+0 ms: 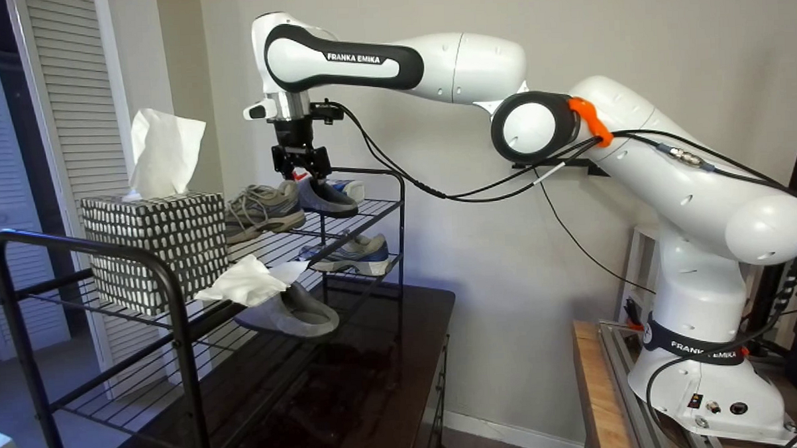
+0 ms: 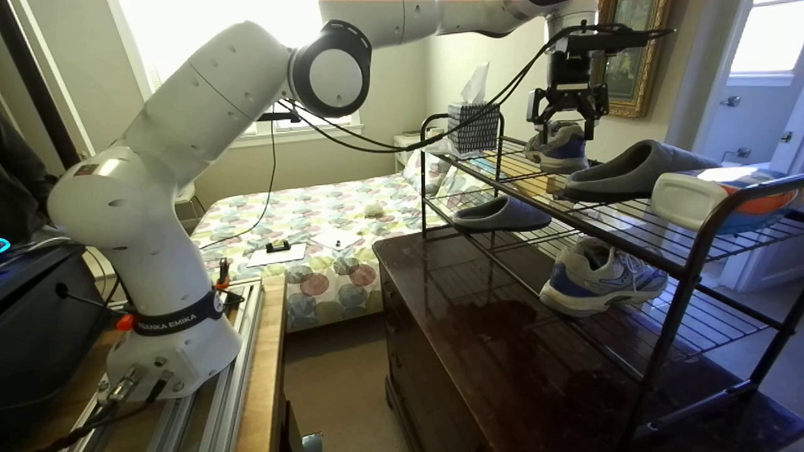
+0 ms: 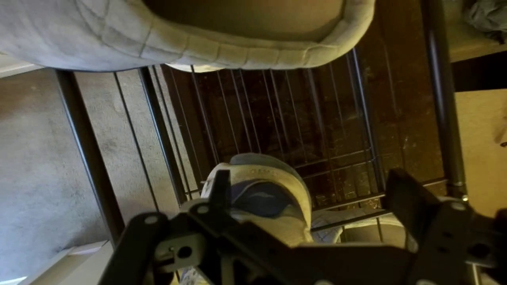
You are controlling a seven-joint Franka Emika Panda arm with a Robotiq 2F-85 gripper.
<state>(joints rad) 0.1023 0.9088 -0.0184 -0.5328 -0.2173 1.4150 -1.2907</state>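
Rack: black tubular frame with looped ends; two tiers of thin parallel wire.
Gripper: hard black jointed links above the rack's upper tier, released, fingers spread wide, grasping nothing; whether a fingertip brushes the shoe below, I cannot tell.
Upper sneaker: around the middle of the rack's upper tier, beneath the gripper; grey mesh, blue heel panel, thick pale sole. The links cover its front in the wrist view.
Upper slipper: on the rack's upper tier, just beside that sneaker; soft grey cloth, dark sole, padded stitched collar. The wrist view's top edge cuts it off.
Plastic pack: on the rack's upper tier, by an end loop; glossy white, blue and orange, partly behind the tubing.
Tissue box: opposite end of the rack's upper tier; black cube with white dashes, a peaked white sheet on top.
Lower slipper: on the rack's lower tier; smooth grey cloth.
Loose tissue: thin, crumpled, at the edge of the rack's upper tier, hiding part of the lower slipper in an exterior view.
Lower sneaker: on the rack's lower tier; mesh, pale laces.
Dresser: under the rack; dark glossy wood.
Pale shape: below the rack's upper wires, partly blocked; too obscured to identify.
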